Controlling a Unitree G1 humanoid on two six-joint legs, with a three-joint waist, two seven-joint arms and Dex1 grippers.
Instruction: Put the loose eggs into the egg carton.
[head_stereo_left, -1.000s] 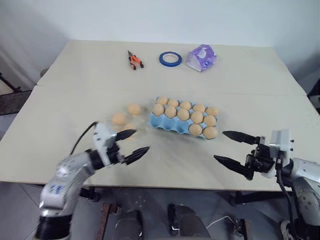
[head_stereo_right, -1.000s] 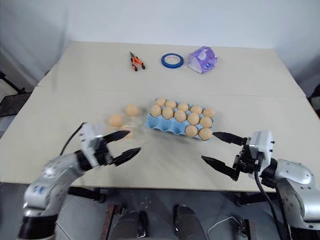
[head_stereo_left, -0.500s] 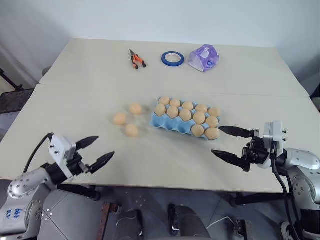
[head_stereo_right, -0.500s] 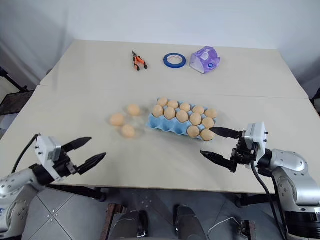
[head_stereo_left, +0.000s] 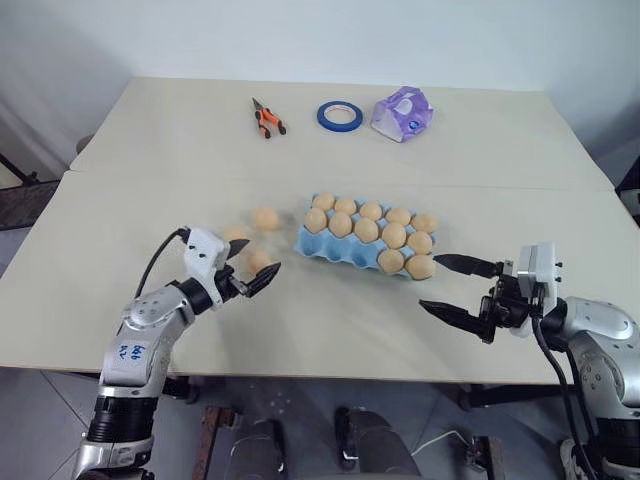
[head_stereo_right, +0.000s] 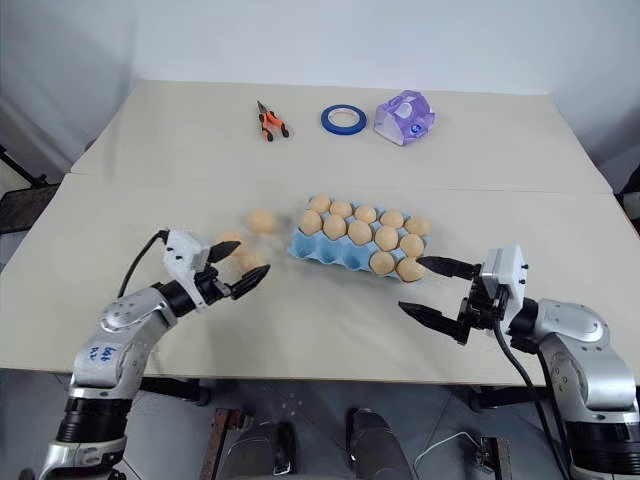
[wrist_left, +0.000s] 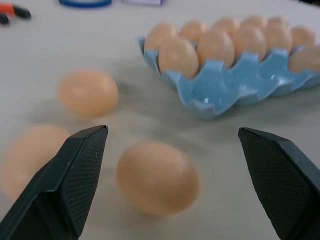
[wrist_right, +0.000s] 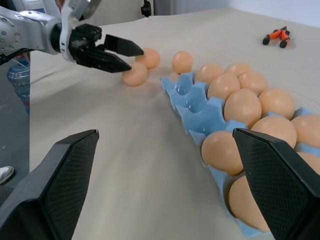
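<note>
Flanking the egg carton (head_stereo_left: 365, 240), both hands (left (head_stereo_left: 252, 270), right (head_stereo_left: 452, 286)) spread; pliers (head_stereo_left: 266, 118), tape ring (head_stereo_left: 340, 116) far off.

Three loose eggs (wrist_left: 157, 177) lie beside the partly filled blue egg carton (wrist_left: 225, 90).

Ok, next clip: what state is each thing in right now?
Left gripper: jaws open, at the nearest loose egg, holding nothing.
Right gripper: jaws open, holding nothing, near the carton's right end.
Loose eggs: three on the table, outside the carton.
Carton: mostly filled, near-left cups empty.
Pliers: lying at the far side.
Tape ring: lying flat.
</note>
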